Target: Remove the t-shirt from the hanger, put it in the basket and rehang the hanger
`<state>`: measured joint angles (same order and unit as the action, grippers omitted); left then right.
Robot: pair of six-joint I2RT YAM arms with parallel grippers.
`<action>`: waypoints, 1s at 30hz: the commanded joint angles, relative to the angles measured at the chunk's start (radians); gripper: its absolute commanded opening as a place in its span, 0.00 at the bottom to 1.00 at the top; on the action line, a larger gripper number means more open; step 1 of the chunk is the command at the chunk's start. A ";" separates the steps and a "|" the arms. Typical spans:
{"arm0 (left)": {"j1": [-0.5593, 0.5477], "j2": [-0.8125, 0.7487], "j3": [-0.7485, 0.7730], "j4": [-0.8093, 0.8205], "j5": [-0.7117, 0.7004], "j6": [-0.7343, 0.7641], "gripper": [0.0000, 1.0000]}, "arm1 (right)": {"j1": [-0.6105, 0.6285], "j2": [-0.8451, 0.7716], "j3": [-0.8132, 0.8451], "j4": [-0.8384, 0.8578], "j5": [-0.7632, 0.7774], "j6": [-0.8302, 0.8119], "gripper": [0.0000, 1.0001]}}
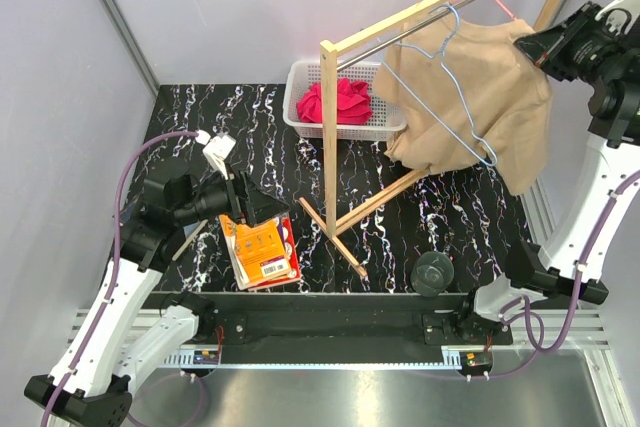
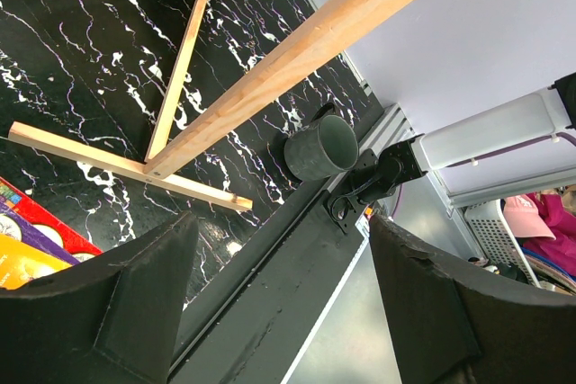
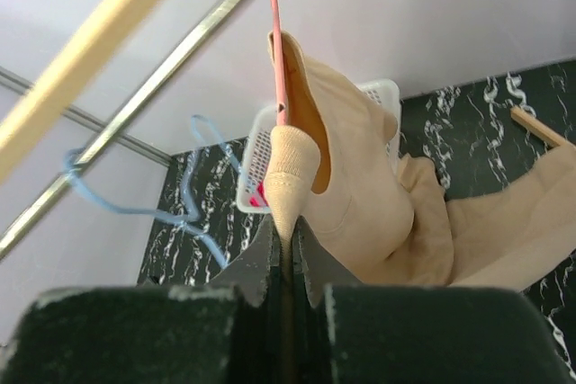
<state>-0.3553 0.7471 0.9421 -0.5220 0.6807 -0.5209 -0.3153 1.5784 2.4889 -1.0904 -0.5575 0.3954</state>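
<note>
A tan t-shirt (image 1: 470, 97) hangs bunched at the right of the wooden rack (image 1: 330, 137). A light-blue wire hanger (image 1: 460, 87) hooks on the metal rail, lying mostly bare in front of the shirt. My right gripper (image 1: 528, 45) is shut on the shirt's collar edge (image 3: 290, 168), high at the right; the shirt drapes away behind it (image 3: 378, 204), and the hanger (image 3: 193, 186) shows to the left. A pink hanger (image 3: 277, 51) rises beside the collar. My left gripper (image 1: 262, 209) is open and empty, held well above the table, left of the rack, facing the rack's foot (image 2: 135, 168).
A white basket (image 1: 340, 97) holding a red cloth (image 1: 335, 102) stands at the back. An orange and red packet (image 1: 262, 247) lies under the left gripper. A dark cup (image 1: 434, 272) sits at the front edge, also in the left wrist view (image 2: 319, 146).
</note>
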 commanded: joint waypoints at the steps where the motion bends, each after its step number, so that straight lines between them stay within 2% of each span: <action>1: -0.004 -0.012 0.007 0.043 0.000 -0.005 0.80 | -0.002 -0.038 -0.105 0.078 0.037 -0.027 0.00; 5: -0.004 -0.009 0.004 0.043 -0.007 0.002 0.80 | -0.001 -0.096 -0.241 0.093 0.093 -0.064 0.00; 8: -0.004 -0.003 0.000 0.048 -0.009 0.002 0.80 | -0.002 -0.175 -0.405 0.148 0.126 -0.084 0.00; 11: -0.002 -0.002 -0.008 0.054 -0.018 0.002 0.80 | -0.002 -0.268 -0.641 0.213 0.148 -0.087 0.00; 13: -0.002 0.000 -0.023 0.065 -0.024 -0.004 0.80 | -0.002 -0.336 -0.741 0.274 0.125 -0.066 0.00; 17: -0.001 0.006 -0.060 0.109 -0.015 -0.040 0.80 | -0.002 -0.440 -1.046 0.404 0.004 -0.020 0.00; 20: 0.003 0.023 -0.086 0.161 0.011 -0.073 0.80 | -0.002 -0.503 -1.200 0.498 -0.091 0.017 0.00; 25: 0.022 0.064 -0.120 0.281 0.062 -0.145 0.80 | -0.002 -0.629 -1.389 0.590 -0.125 0.057 0.00; 30: 0.052 0.110 -0.175 0.488 0.131 -0.287 0.79 | -0.002 -0.747 -1.508 0.690 -0.131 0.143 0.00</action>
<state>-0.3233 0.8303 0.7944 -0.2634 0.7284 -0.6868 -0.3183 0.9211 1.0363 -0.5575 -0.6060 0.4519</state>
